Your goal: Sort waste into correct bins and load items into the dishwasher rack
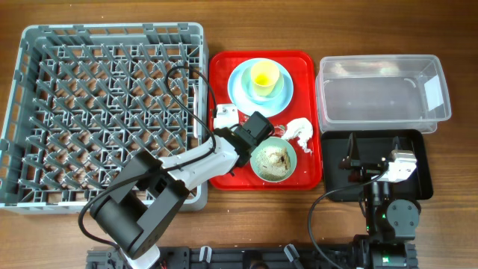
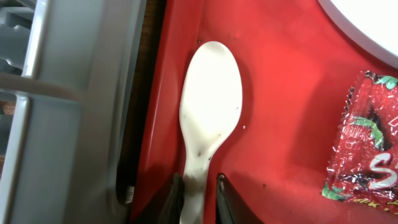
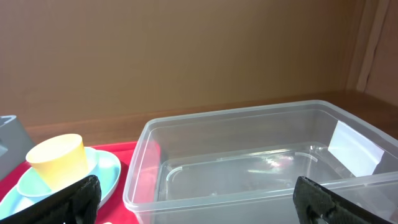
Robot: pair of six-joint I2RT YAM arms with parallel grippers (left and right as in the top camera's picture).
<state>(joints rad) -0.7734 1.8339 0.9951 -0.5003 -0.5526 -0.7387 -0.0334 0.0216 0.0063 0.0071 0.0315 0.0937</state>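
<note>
A white spoon (image 2: 210, 106) lies on the red tray (image 2: 280, 93) along its left rim, beside the grey dishwasher rack (image 1: 112, 31). My left gripper (image 2: 199, 202) straddles the spoon's handle with its jaws slightly apart: one finger touches it and a sliver of tray shows at the other. The red wrapper (image 2: 364, 146) lies to the spoon's right. On the tray, a yellow cup (image 1: 264, 75) stands on the blue plate (image 1: 278, 96). A green bowl (image 1: 272, 160) holds scraps, and a white tissue (image 1: 300, 131) lies by it. My right gripper (image 3: 199, 199) hangs wide open and empty over the black tray (image 1: 418, 183), facing the clear tub (image 1: 382, 93).
The rack's wall (image 2: 93, 112) stands close against the tray's left edge, with a narrow strip of table between. The clear tub (image 3: 249, 168) holds nothing that I can see. Cables run from both arms over the rack and the table's front.
</note>
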